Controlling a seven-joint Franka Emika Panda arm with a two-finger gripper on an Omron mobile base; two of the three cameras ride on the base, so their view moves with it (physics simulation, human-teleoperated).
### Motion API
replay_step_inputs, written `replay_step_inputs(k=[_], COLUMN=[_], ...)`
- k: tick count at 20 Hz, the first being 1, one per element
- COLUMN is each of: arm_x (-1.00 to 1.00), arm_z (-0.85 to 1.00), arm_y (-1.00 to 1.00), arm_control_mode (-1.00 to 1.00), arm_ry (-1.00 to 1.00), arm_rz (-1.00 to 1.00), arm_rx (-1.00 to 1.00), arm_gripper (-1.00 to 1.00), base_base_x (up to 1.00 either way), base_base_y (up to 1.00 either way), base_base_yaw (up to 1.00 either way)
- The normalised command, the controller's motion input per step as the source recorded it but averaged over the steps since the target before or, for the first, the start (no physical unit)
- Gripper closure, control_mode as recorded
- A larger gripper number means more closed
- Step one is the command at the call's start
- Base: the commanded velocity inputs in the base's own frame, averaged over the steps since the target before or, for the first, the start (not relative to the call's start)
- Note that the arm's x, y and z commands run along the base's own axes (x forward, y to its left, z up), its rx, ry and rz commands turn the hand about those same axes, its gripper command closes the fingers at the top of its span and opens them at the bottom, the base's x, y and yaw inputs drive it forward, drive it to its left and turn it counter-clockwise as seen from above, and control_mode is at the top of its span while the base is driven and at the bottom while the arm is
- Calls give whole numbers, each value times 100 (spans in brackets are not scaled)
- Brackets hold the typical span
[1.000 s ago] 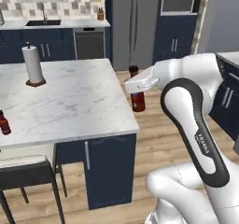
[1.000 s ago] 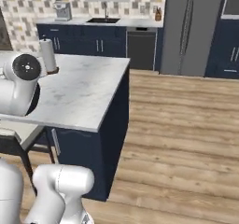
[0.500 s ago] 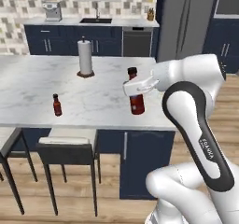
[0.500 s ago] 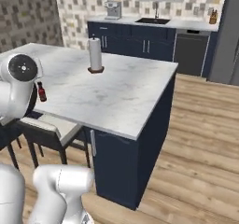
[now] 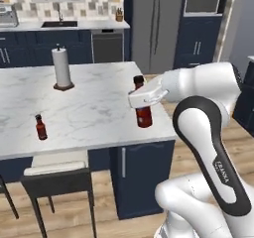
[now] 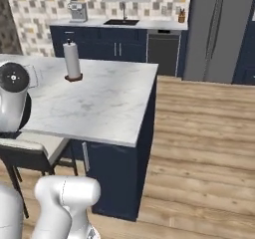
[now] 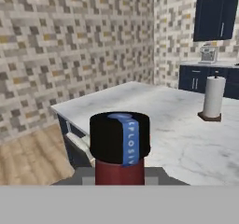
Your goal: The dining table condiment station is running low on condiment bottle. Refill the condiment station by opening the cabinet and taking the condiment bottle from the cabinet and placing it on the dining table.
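**A:** Status on the left base view?

**B:** I see the gripper (image 5: 144, 99) closed on the condiment bottle (image 5: 143, 111), gripping around its neck. The bottle is upright over the near right part of the dining table (image 5: 94, 113); I can't tell whether its base touches the marble. A second small red bottle (image 5: 40, 127) stands well apart, toward the table's left front edge. The paper towel roll (image 5: 62, 69) is farther back. A chair (image 5: 57, 180) is tucked under the near edge.

**A:** Right base view?

**B:** I see the table corner from the other side and the towel roll near the far edge. The arm's wrist blocks the left side.

**A:** Hand view?

**B:** I'm looking along the bottle: black cap (image 7: 120, 138) with a blue strip and red body below it, sitting between the finger tips. Jaws are narrow, clamped on it. Marble top is beyond, towel roll at right. Tile wall is blurry.
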Motion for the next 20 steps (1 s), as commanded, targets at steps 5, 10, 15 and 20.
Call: replay_step_inputs(k=[5, 10, 15, 20], arm_x=[0, 0, 0, 0], arm_z=[0, 0, 0, 0], arm_y=[0, 0, 0, 0], arm_control_mode=[100, 100, 100, 100], arm_ry=[0, 0, 0, 0], arm_rz=[0, 0, 0, 0], arm_rx=[0, 0, 0, 0], arm_gripper=[100, 100, 100, 100], base_base_x=[52, 4, -9, 35], base_base_y=[93, 57, 21, 1], base_base_yaw=[-40, -23, -6, 6])
